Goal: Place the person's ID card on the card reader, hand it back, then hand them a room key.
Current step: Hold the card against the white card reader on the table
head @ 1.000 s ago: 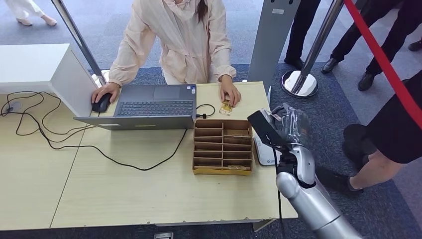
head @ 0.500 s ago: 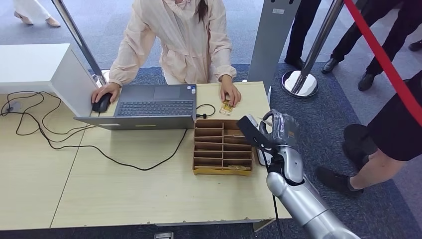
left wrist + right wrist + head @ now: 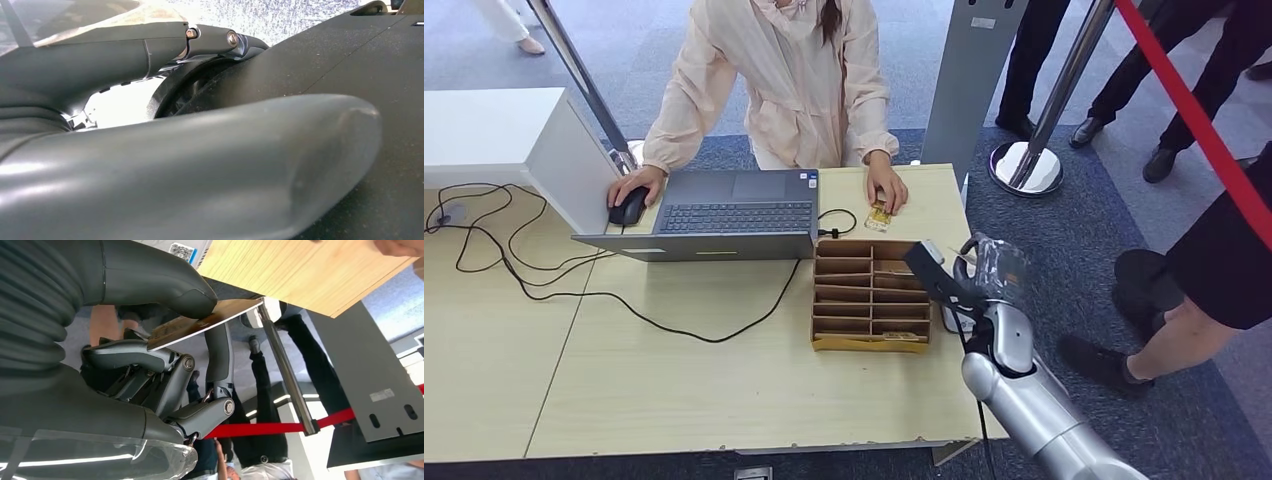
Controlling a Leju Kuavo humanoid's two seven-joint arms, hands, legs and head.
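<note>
My right hand hangs over the table's right edge, just above the white card reader, which it partly hides. In the right wrist view the thumb and a finger pinch the thin ID card flat, close to the reader's QR-labelled face. The person in a pale jacket rests one hand on a small gold card on the table. My left hand's thumb lies against dark surfaces in the left wrist view; how its fingers stand is hidden.
A brown cardboard divider box stands left of the reader. An open laptop, a mouse under the person's other hand and black cables lie further left. A red rope and posts and bystanders' legs are on the right.
My right hand has come down with the card over the card reader. The person has kept still.
</note>
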